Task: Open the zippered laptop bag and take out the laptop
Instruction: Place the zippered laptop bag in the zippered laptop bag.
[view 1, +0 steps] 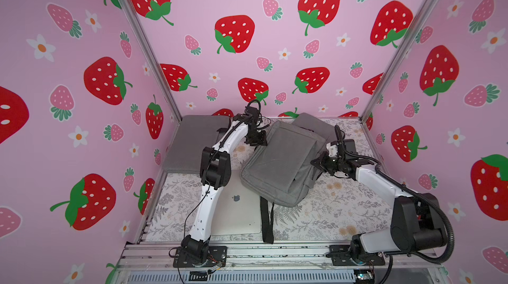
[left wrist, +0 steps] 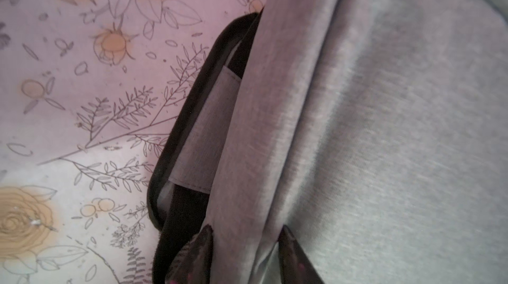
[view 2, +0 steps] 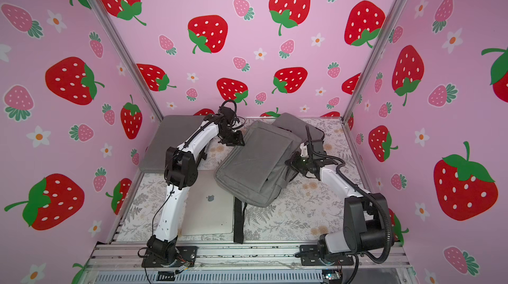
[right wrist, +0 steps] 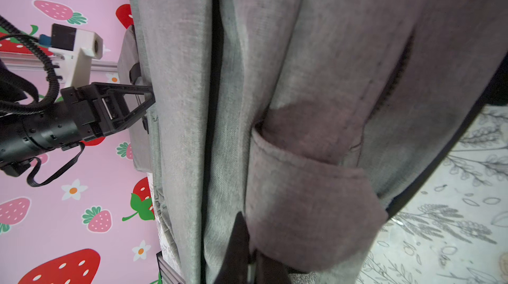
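The grey laptop bag (view 1: 280,164) (view 2: 255,161) lies tilted mid-table. The silver laptop (view 1: 242,214) (view 2: 211,208) lies flat outside it near the front, partly under my left arm. My left gripper (view 1: 259,141) (view 2: 236,141) is at the bag's far left corner. In the left wrist view it (left wrist: 247,233) stands open, with a fold of the bag's fabric (left wrist: 242,159) between its fingers beside the black-lined open edge (left wrist: 176,142). My right gripper (view 1: 316,163) (right wrist: 251,258) is shut on the bag's right edge by a grey loop (right wrist: 308,203).
A grey padded sleeve (view 1: 192,142) lies at the back left, and another grey piece (view 1: 310,123) lies behind the bag. The bag's black strap (view 1: 268,222) trails to the front rail (view 1: 275,252). Pink strawberry walls close in three sides.
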You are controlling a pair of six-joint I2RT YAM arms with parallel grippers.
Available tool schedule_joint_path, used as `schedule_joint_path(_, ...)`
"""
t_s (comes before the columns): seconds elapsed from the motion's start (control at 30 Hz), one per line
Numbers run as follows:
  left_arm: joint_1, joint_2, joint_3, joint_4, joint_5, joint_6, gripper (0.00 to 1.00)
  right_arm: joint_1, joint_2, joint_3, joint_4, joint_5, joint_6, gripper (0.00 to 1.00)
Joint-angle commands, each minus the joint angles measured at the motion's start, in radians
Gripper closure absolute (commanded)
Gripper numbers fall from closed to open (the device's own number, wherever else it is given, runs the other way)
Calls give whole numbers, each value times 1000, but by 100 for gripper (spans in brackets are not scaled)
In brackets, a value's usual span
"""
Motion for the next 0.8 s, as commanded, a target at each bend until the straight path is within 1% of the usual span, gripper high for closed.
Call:
schedule_joint_path(0.0,-22,-81,-9,32,-17,63,52,22,-24,-9,27,-6,33,100)
schedule_joint_path(0.13,-35,-195,-93,73,-76,100,47,22,-18,-22,38,-5,55,100)
schedule_joint_path(0.23,-37,-282,-174,81,-97,60,45,22,-18,-22,36,-6,54,100)
schedule_joint_path(0.3,-38,-352,-269,101,-105,23,45,22,-19,-22,35,-6,52,100)
schedule_joint_path(0.4,-41,-479,-467,186,-95,-75,44,22,-22,-22,33,-8,53,100)
schedule_joint_path(0.47,-42,-572,-606,240,-119,-159,44,22,-22,-22,35,-17,54,100)
schedule_joint_path(0.53,-44,-674,-769,341,-121,-268,43,22,-23,-21,36,-23,55,100)
schedule_joint_path(0.63,-65,-814,-979,446,-164,-429,42,22,-23,-24,41,-33,57,100)
schedule_joint_path(0.7,-79,-887,-1093,513,-184,-509,41,22,-23,-24,45,-42,58,100)
schedule_joint_path(0.77,-81,-949,-1187,543,-215,-572,40,24,-24,-24,44,-50,54,100)
